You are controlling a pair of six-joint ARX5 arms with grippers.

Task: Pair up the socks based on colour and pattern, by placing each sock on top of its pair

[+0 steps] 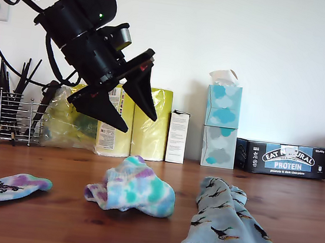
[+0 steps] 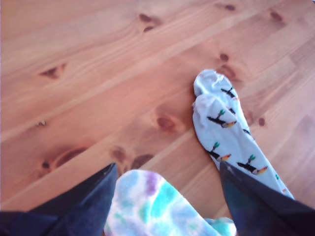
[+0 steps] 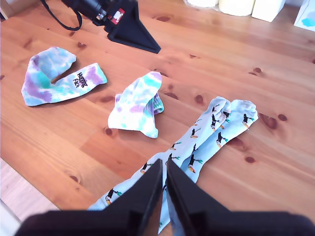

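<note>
A crumpled tie-dye sock (image 1: 134, 186) (image 3: 138, 103) lies mid-table. My first gripper (image 1: 140, 125) (image 2: 167, 166) hangs open above it, apart from it, and the sock (image 2: 157, 206) shows between the fingers. A flat tie-dye sock (image 1: 3, 188) (image 3: 54, 78) with black lettering lies at the exterior view's left. Two light blue bird socks (image 1: 226, 230) (image 3: 216, 128) lie together, lengthwise and partly overlapping, at the exterior view's right; one (image 2: 226, 128) shows beside my first gripper. My second gripper (image 3: 164, 164) is shut and empty, high over the bird socks.
Along the back wall stand a wire rack of dark utensils (image 1: 12, 112), yellow-wrapped rolls (image 1: 150, 126), a small white carton (image 1: 176, 136), stacked tissue boxes (image 1: 220, 125) and a dark protein bar box (image 1: 282, 159). Bare wooden table (image 1: 300, 203) lies around the socks.
</note>
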